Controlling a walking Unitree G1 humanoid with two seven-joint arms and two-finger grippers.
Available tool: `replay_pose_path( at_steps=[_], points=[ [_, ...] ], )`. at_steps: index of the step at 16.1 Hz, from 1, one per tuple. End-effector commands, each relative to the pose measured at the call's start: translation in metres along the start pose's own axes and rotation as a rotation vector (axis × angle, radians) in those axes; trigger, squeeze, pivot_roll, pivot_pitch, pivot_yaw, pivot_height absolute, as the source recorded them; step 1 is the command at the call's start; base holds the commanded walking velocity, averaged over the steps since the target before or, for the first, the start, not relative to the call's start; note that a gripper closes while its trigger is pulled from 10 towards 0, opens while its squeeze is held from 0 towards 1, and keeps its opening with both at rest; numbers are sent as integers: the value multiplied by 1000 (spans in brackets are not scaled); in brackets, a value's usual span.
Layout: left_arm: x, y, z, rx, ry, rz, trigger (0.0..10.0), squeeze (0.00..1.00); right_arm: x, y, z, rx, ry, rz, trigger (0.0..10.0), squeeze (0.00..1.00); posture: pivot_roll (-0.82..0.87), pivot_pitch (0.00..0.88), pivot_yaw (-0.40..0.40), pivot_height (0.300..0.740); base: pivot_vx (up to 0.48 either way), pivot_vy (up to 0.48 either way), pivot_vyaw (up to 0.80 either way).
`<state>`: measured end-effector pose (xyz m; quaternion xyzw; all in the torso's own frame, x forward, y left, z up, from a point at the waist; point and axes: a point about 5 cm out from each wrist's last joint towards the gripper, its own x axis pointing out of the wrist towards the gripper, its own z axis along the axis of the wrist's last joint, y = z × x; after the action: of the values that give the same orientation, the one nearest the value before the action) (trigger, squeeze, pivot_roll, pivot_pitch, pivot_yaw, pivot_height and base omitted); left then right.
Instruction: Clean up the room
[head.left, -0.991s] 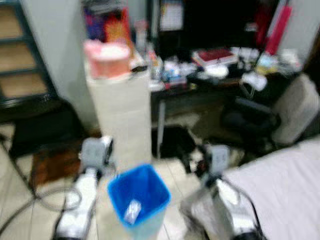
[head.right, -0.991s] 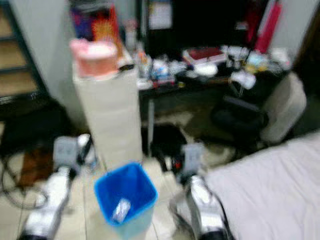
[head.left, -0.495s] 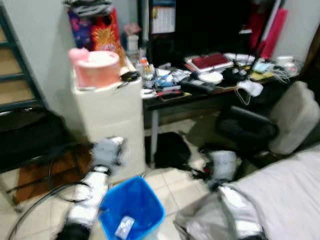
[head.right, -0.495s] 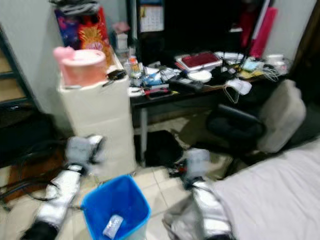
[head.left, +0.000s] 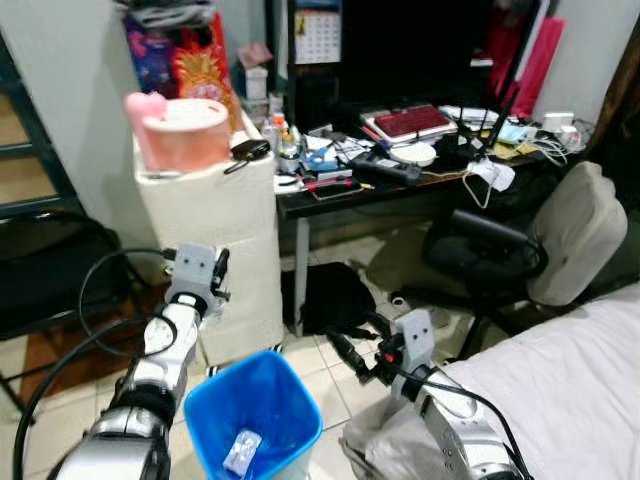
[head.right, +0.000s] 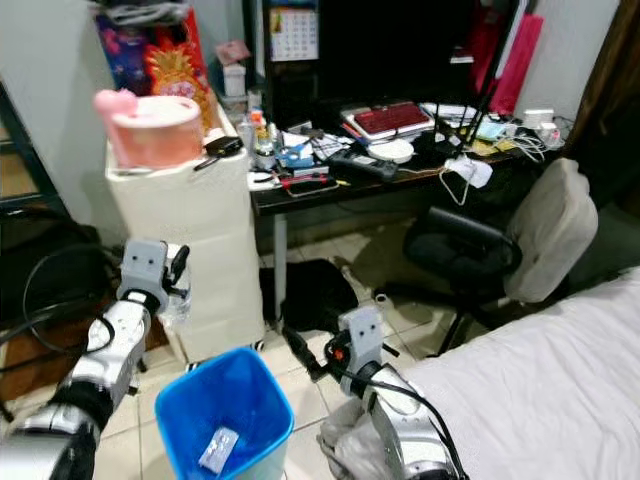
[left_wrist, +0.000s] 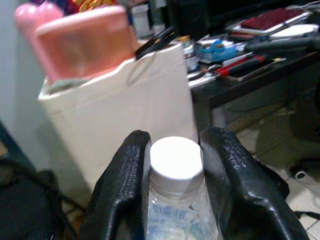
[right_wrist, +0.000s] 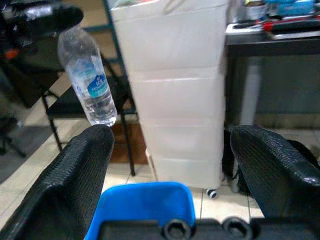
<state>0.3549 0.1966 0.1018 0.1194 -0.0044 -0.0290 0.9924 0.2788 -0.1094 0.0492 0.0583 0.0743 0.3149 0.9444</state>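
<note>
Room is far from tidy. Bed (head.left: 560, 380) sits at my right, office chair (head.left: 545, 245) ahead of it. The black counter (head.left: 400, 185) is crowded with a red keyboard, cables, small bottles and loose tools; none of that is dealt with, as far as I can judge. White drawer unit (head.left: 215, 240) beside it carries a pink tub (head.left: 185, 130).

Blue bin (head.left: 255, 425) stands on the tiled floor between my arms. One flattened clear piece already lies at its bottom, so I count at least one item binned.

Left hand (left_wrist: 172, 170) is raised above and just left of the bin, pinching a clear plastic water bottle (right_wrist: 89, 77) at its white-capped neck, body hanging down. Next job, I reckon: carry it over the bin and drop it.

Right hand (right_wrist: 177, 165) is low beside the bin, fingers spread wide, holding nothing.
</note>
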Motion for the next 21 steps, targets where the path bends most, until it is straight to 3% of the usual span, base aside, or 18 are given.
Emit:
replay_pose_path(
  at_steps=[1, 6, 7, 8, 9, 14, 18, 19, 20, 21],
  points=[
    [12, -1, 23, -24, -87, -2, 10000, 0, -6, -2, -6, -8, 29, -8, 10000, 0, -39, 0, -27, 740, 0, 0, 0],
    [19, -12, 28, -156, -87, 3, 10000, 0, -17, 3, -19, -43, 93, 51, 10000, 0, -74, 0, -23, 740, 0, 0, 0],
    [22, -10, 33, -192, -96, 21, 10000, 310, -20, 3, -21, -51, 109, 64, 10000, 0, -80, 0, -23, 740, 0, 0, 0],
    [22, -9, 34, -205, -98, 27, 10000, 310, -21, 3, -22, -52, 112, 66, 10000, 0, -79, 0, -23, 740, 0, 0, 0],
    [23, -9, 36, -229, -100, 32, 10000, 1000, -21, 3, -22, -53, 113, 66, 10000, 0, -79, 0, -23, 740, 0, 0, 0],
    [25, -10, 36, -323, -94, 45, 10000, 1000, -21, 4, -23, -55, 121, 75, 10000, 0, -75, 0, -22, 740, 0, 0, 0],
    [22, -17, 34, -316, -125, 1, 10000, 1000, -17, 3, -21, -56, 120, 78, 10000, 0, -58, 0, -14, 740, 0, 0, 0],
    [16, -20, 30, -287, -148, -21, 10000, 482, -15, 3, -21, -55, 117, 77, 10000, 0, -50, 0, -11, 740, 0, 0, 0],
    [14, -20, 28, -280, -155, -25, 10000, 482, -15, 3, -21, -55, 116, 76, 10000, 0, -50, 0, -11, 740, 0, 0, 0],
    [11, -20, 26, -258, -161, -31, 10000, 0, -14, 2, -21, -54, 115, 73, 10000, 0, -39, 0, -7, 740, 0, 0, 0]
  ],
)
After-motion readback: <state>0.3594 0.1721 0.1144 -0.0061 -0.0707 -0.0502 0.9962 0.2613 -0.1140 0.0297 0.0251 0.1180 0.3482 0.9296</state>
